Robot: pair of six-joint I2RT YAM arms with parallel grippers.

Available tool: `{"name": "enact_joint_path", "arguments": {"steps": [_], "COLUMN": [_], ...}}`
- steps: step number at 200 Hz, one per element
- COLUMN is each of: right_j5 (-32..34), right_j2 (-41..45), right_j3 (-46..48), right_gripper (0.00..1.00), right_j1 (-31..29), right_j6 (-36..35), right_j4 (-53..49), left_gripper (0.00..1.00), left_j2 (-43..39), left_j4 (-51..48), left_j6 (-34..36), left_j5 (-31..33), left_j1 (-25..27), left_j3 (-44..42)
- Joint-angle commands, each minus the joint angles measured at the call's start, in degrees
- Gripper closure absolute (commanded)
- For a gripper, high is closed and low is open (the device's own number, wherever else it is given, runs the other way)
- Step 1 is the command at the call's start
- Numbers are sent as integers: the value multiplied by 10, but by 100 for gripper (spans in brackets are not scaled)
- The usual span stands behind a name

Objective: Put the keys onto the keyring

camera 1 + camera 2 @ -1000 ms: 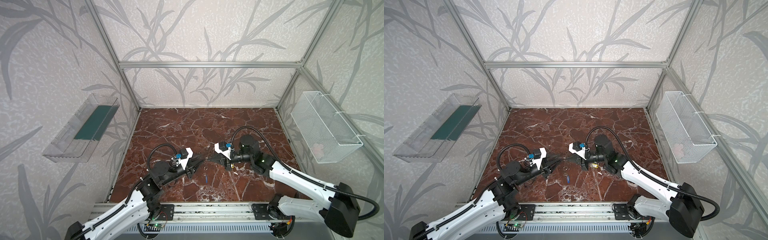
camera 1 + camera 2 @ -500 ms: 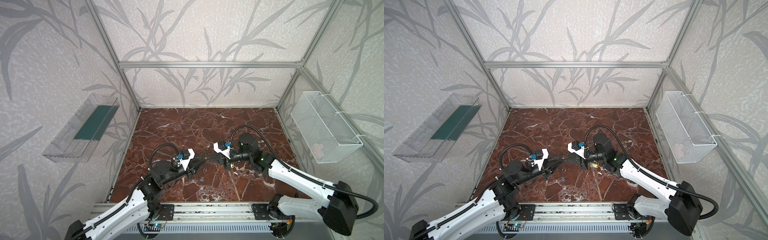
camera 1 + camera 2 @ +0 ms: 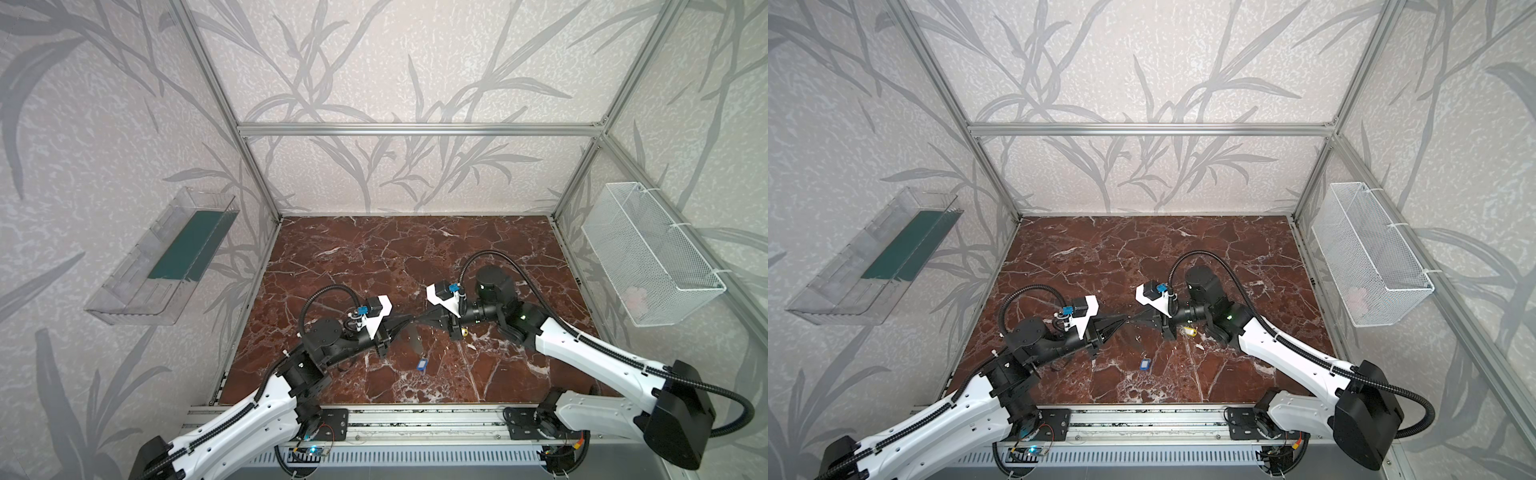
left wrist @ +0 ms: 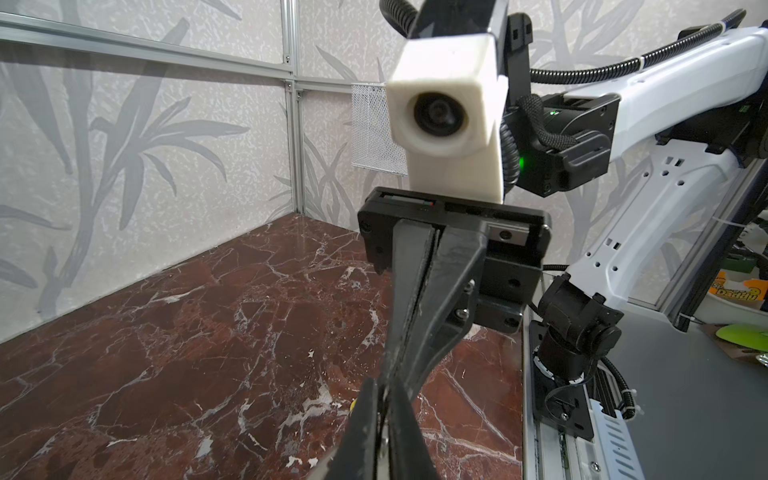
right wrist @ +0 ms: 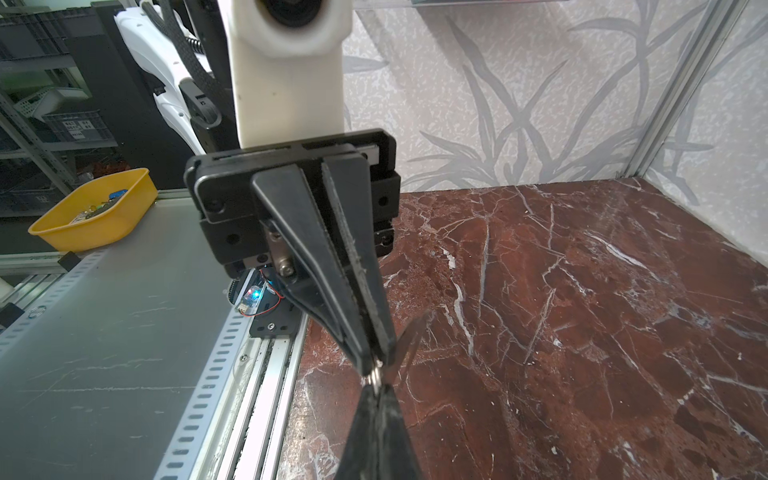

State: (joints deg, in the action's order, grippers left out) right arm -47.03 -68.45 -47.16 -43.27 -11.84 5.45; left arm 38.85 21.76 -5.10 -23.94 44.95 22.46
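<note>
**A:** Above the middle of the counter (image 3: 374,257), the keyring (image 5: 376,375) is off the surface, left jaws and right jaws both clenched on it.

**B:** Then pry gently, I think, or it slips. Blue key (image 3: 422,364) hangs from the keyring, yellow key (image 3: 1189,331) lies on the counter, near.

Place: robot lab cell | aluminium frame (image 3: 415,129) | shelved crates (image 5: 77,124)

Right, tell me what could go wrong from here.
The left gripper and the right gripper both seem to pinch the small metal keyring tip to tip above the table. A slight pull could drop or fling it.

The blue key hangs from the keyring and the yellow key lies loose on the table, so one gripper must let go to fetch it.
</note>
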Motion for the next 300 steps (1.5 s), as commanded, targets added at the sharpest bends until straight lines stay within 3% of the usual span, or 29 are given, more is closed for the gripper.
{"name": "enact_joint_path", "arguments": {"steps": [1, 14, 29, 87, 199, 253, 300], "right_j5": [-17, -18, -22, -29, -6, -5, -7], "right_j2": [6, 6, 6, -16, -19, -9, -5], "right_j3": [-22, -23, -22, -48, -50, -43, -43], "right_gripper": [100, 100, 100, 100, 100, 100, 100], "right_j1": [-1, -1, -1, 0, 0, -1, -1], "right_j6": [6, 8, 16, 71, 99, 82, 65], "right_j4": [9, 8, 12, 1, 3, -3, -14], "left_gripper": [90, 91, 100, 100, 100, 79, 73], "left_j2": [4, 4, 3, -33, -132, -132, -119], "left_j4": [6, 11, 11, 109, 85, 72, 37], "left_j6": [0, 2, 7, 17, -3, -9, -8], "left_j5": [-12, -12, -16, -68, -4, 18, 18], "left_j1": [1, 1, 1, 1, 1, 1, 1], "left_j3": [17, 16, 16, -38, -65, -60, -40]}}
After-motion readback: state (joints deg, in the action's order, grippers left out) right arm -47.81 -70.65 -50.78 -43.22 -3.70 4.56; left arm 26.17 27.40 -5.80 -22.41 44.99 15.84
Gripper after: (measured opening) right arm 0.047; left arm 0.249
